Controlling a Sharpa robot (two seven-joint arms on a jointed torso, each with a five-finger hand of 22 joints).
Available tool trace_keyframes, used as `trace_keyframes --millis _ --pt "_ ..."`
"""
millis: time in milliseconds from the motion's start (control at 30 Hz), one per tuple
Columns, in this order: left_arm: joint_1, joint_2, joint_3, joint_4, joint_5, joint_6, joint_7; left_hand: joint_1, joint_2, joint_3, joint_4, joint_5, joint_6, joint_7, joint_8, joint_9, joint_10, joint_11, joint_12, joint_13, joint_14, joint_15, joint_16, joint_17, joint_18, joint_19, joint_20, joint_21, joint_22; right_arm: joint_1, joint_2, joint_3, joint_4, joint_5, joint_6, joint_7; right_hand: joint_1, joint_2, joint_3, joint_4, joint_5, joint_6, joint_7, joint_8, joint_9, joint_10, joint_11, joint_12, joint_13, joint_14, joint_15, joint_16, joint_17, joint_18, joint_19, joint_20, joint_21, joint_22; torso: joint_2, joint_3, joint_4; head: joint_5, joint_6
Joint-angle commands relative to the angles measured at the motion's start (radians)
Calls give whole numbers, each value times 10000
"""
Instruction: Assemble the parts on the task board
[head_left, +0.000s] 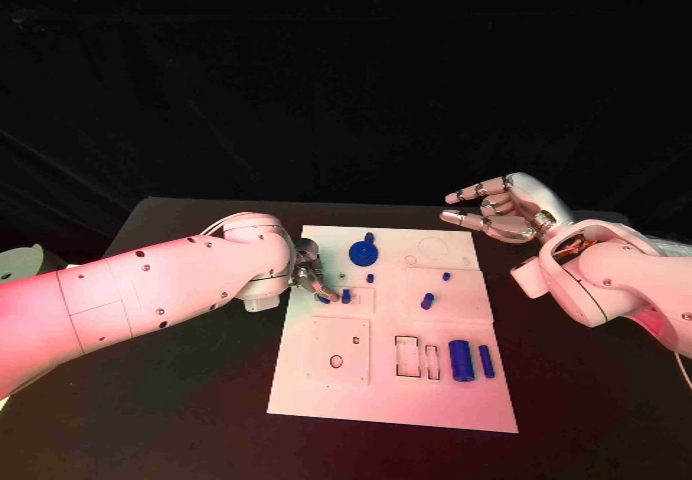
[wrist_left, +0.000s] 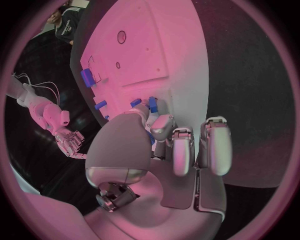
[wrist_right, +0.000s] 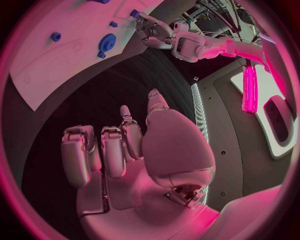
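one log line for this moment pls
left hand: at task board left edge, fingers near small blue part | right hand: open, raised off far right corner | blue gear: on board

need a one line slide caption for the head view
Left hand reaches for a small blue part at the white board's left edge; right hand hovers open beyond its far corner.

The flat white rectangular task board (head_left: 361, 390) is lying on the black table (head_left: 173, 420) between the two hands. The left hand (head_left: 310, 278) is poised at the board's left edge, with a small blue peg (head_left: 345, 296) sitting just beside its fingertips. The right hand (head_left: 498, 210) is hovering beyond the board's far right corner, well apart from the large blue cylinder (head_left: 460, 360) lying toward the near right.
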Motion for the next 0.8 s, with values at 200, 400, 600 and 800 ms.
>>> trace_keyframes --millis 200,400,600,800 --pt "-46 -47 -42 16 5 -146 -82 632 182 1593 -581 57 -198 54 -48 23 -79 33 -38 -112 1036 -21 31 2633 -46 468 -60 -77 1583 -8 10 1 16 -48 137 56 -21 78 -80 4 -16 -39 -46 -1 14 -52 36 -49 1184 860 24 -60 1765 109 675 42 -57 1952 0 3 -3 23 -19" --pt "-47 -73 -44 67 -78 -314 -72 490 71 1962 -676 52 -221 69 -7 59 -87 61 -47 -155 1036 -7 31 2633 -46 471 -41 -82 1590 -9 5 1 17 -50 137 54 -21 78 -80 4 -16 -39 -46 -1 14 -52 36 -49 1184 860 24 -60 1765 109 675 42 -57 1952 1 6 -2 18 -25" --pt "-49 -101 -48 136 -270 -658 -60 437 40 2092 -722 51 -225 71 23 81 -88 61 -60 -194 1036 -5 31 2633 -56 490 -37 -47 1623 -9 -1 1 19 -51 138 54 -21 78 -80 4 -16 -39 -46 -1 14 -52 36 -49 1184 860 24 -60 1765 109 675 42 -57 1952 -4 7 0 20 -17" --pt "-52 -164 -52 251 -351 -863 -49 353 25 2194 -735 46 -223 75 56 104 -89 65 -78 -238 1036 -1 31 2633 -56 492 -35 -49 1625 -9 -2 1 16 -51 143 52 -19 89 -93 6 -14 -42 -46 -1 14 -50 36 -43 1186 860 24 -61 1765 109 675 42 -57 1952 7 2 -18 9 -16"
